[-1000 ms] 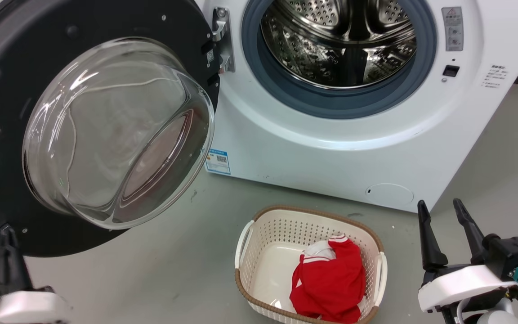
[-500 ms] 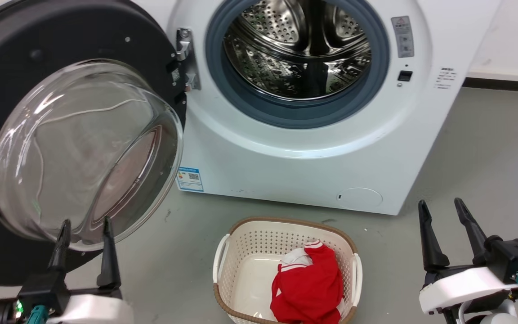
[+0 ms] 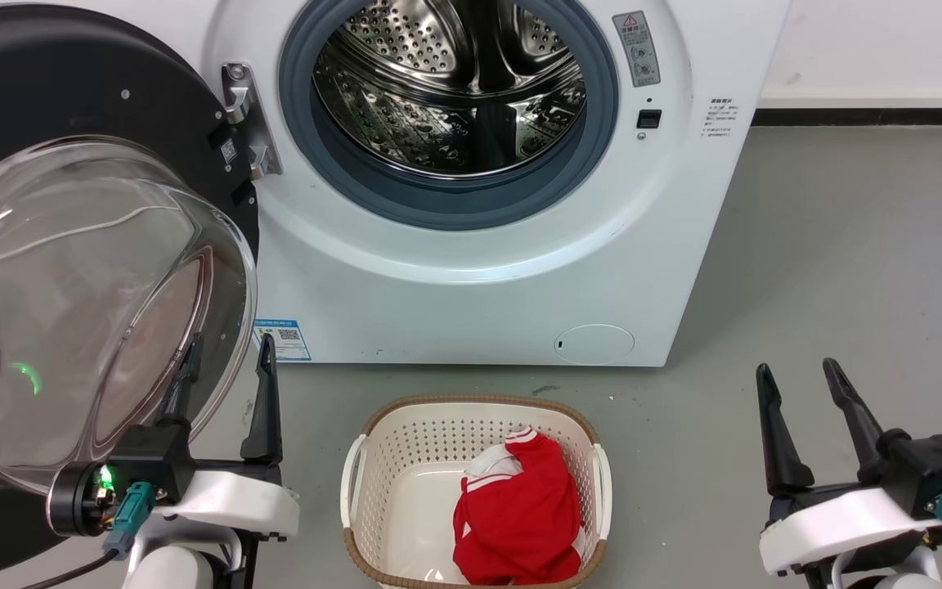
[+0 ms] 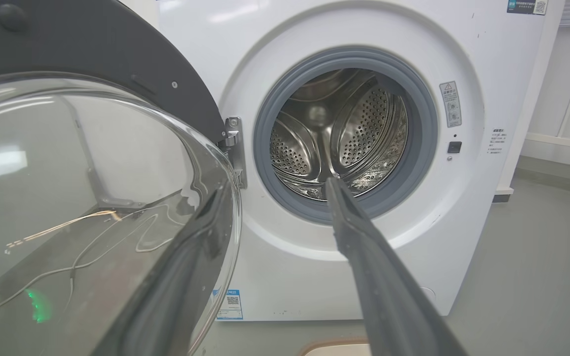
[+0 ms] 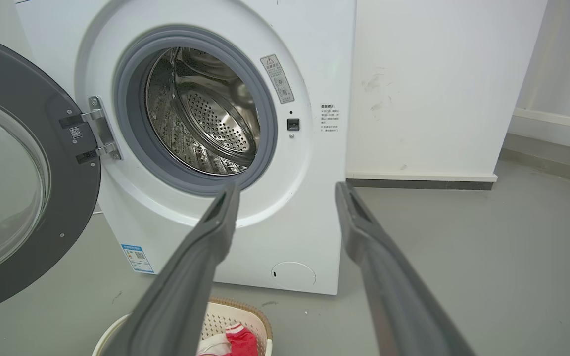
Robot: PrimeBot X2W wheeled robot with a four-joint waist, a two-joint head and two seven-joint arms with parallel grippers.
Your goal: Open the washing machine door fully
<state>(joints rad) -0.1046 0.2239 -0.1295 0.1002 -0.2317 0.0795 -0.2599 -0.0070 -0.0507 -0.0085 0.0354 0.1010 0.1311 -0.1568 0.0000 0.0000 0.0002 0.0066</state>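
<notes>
Left gripper [image 3: 229, 342] open, fingers spread, holding nothing. Its left finger [image 4: 186, 267] overlaps the glass bowl edge of the washing machine door [image 3: 87, 270]; can't tell if touching. Door swung wide, hanging left of and just ahead of this gripper. Right gripper [image 3: 796, 366] open, empty, well apart to the right, over the floor [image 3: 847, 262]. Basket [image 3: 393, 446] between the two grippers, red garment [image 3: 520, 507] inside. Beyond the fingertips: white washing machine [image 3: 479, 303], steel drum [image 3: 455, 82] exposed inside its grey ring.
</notes>
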